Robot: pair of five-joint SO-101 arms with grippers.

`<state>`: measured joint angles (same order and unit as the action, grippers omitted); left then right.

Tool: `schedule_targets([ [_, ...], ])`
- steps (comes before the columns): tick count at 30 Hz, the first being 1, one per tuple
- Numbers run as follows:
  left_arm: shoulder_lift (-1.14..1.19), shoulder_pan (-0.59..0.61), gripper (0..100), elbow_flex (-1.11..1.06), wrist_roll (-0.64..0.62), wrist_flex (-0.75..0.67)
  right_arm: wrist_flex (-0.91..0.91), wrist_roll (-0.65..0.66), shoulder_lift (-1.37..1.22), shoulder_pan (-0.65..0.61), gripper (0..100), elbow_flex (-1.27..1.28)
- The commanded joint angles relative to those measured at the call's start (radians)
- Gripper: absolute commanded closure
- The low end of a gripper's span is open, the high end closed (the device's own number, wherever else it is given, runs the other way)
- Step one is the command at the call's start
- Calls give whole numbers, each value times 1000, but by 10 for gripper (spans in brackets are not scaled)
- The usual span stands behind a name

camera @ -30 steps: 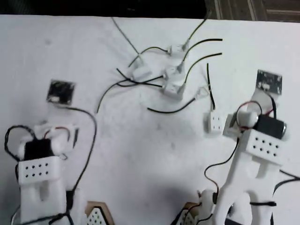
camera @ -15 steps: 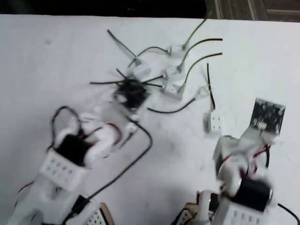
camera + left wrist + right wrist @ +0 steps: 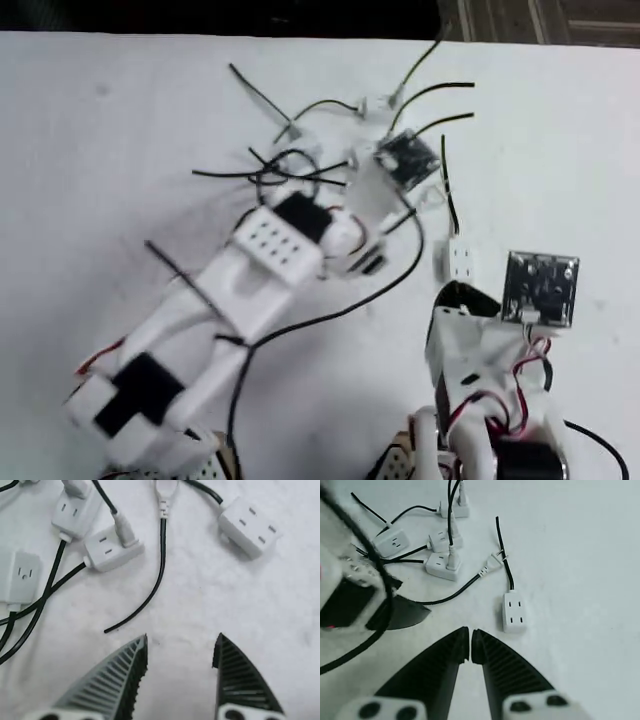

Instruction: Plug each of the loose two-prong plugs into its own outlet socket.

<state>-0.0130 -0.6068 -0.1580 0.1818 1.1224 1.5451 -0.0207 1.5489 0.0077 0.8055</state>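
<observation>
A loose two-prong plug [image 3: 432, 197] [image 3: 165, 495] [image 3: 492, 562] on a short black cable lies beside a white double outlet block [image 3: 458, 260] [image 3: 247, 527] [image 3: 514, 611] whose sockets are empty. Several other white outlets [image 3: 368, 182] [image 3: 442, 565] form a cluster at mid-table, some with plugs in them. One single outlet [image 3: 20, 575] [image 3: 392, 542] shows an empty face. My left gripper [image 3: 370, 250] [image 3: 181, 640] stands open just short of the loose cable's end, holding nothing. My right gripper [image 3: 450, 300] [image 3: 470, 632] is shut and empty, a short way in front of the double block.
Black cables [image 3: 290, 170] spread out around the cluster. The left arm [image 3: 230, 300] lies diagonally across the table's middle, trailing its own black cable [image 3: 330, 310]. Two perforated bases [image 3: 205, 462] sit at the front edge. Bare white table [image 3: 120, 150] lies at the left.
The left arm swung from the front left across to the outlet cluster. The right arm pulled back from beside the double block toward the front edge. Some cluster cables shifted.
</observation>
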Motion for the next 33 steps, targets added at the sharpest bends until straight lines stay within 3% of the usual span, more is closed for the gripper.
schedule_targets([
  [1,137,-27,726,222,-157,5,4,-11,39,-8,981,-57],
  [8,344,-59,714,430,-293,5,4,-26,53,-8,981,-129],
  [18,611,-162,714,661,-598,5,4,-74,58,-10,981,-132],
  [25,809,-162,714,829,-606,14,4,-74,59,-10,981,-132],
  [33,944,-205,714,1108,-601,141,4,-75,59,-10,981,-130],
])
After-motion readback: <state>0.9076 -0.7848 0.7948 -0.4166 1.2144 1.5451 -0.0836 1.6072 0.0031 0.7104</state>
